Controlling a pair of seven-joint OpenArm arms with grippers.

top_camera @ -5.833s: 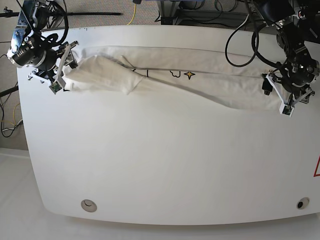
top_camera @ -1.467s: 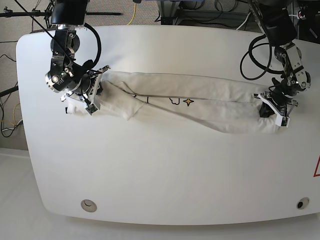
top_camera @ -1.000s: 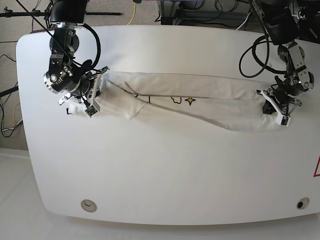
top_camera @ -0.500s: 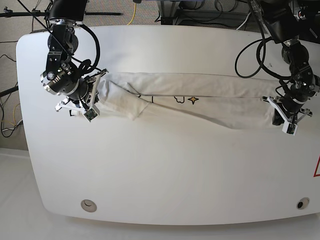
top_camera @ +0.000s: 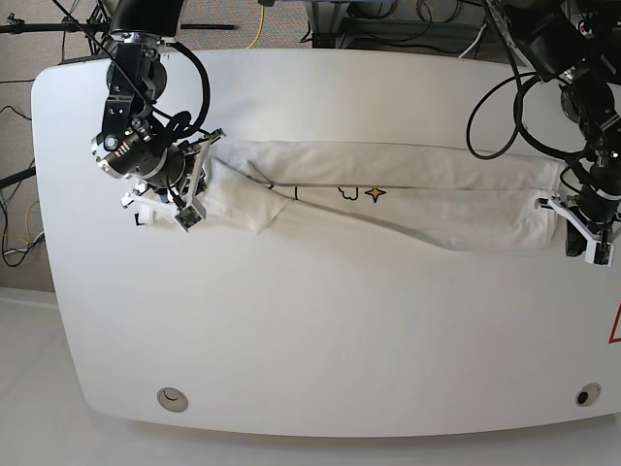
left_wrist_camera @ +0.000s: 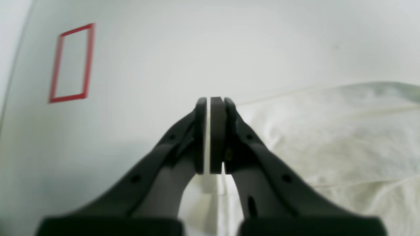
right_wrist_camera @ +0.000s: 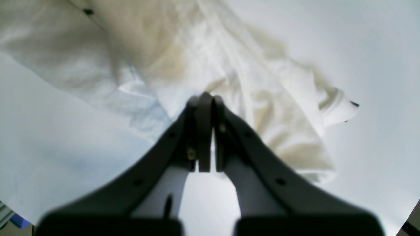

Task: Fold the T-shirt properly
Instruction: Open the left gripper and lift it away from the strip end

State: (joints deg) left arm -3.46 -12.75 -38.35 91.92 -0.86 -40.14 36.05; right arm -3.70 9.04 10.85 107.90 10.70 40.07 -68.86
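The white T-shirt (top_camera: 388, 204) lies stretched in a long band across the far half of the table, with a small yellow star (top_camera: 375, 194) of its print showing. My right gripper (top_camera: 194, 184) is at the band's left end. In the right wrist view that gripper (right_wrist_camera: 205, 98) is shut, and folds of the T-shirt (right_wrist_camera: 229, 49) run into its tips. A black tag (right_wrist_camera: 354, 104) peeks out at that end. My left gripper (top_camera: 585, 236) is at the band's right end. Its jaws (left_wrist_camera: 210, 101) are shut on nothing.
The white table (top_camera: 320, 320) has two round holes near its front edge (top_camera: 173, 397) (top_camera: 586, 395). A red tape rectangle (left_wrist_camera: 70, 62) is marked near the left gripper, by the table's right edge. Cables and stands crowd the back.
My left gripper has moved right and a little toward the front, past the shirt's right end. The right gripper has shifted slightly right. The band now lies nearer the front.
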